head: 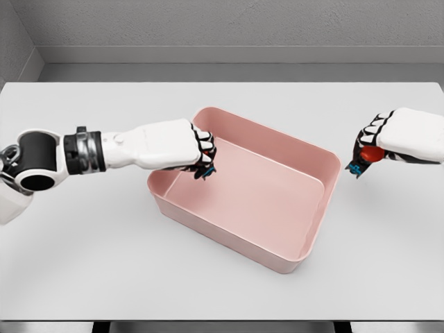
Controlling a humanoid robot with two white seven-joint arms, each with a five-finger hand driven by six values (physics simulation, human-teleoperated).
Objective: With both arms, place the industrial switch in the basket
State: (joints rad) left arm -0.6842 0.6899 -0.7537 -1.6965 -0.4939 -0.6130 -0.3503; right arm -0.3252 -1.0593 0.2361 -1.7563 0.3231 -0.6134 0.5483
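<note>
Clutching a red-buttoned industrial switch (370, 154), the right hand (399, 139) hovers beside the pink basket (316, 208) on the table (83, 263); the left hand (187, 149), curled empty, overhangs its rim and risks tipping it.

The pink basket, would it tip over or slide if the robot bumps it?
The pink basket probably won't tip: it looks wide, low and flat-bottomed. It may slide, since it seems empty and light on the smooth white table. Its walls look like stiff plastic, so the left hand at its rim likely wouldn't bend them.
</note>
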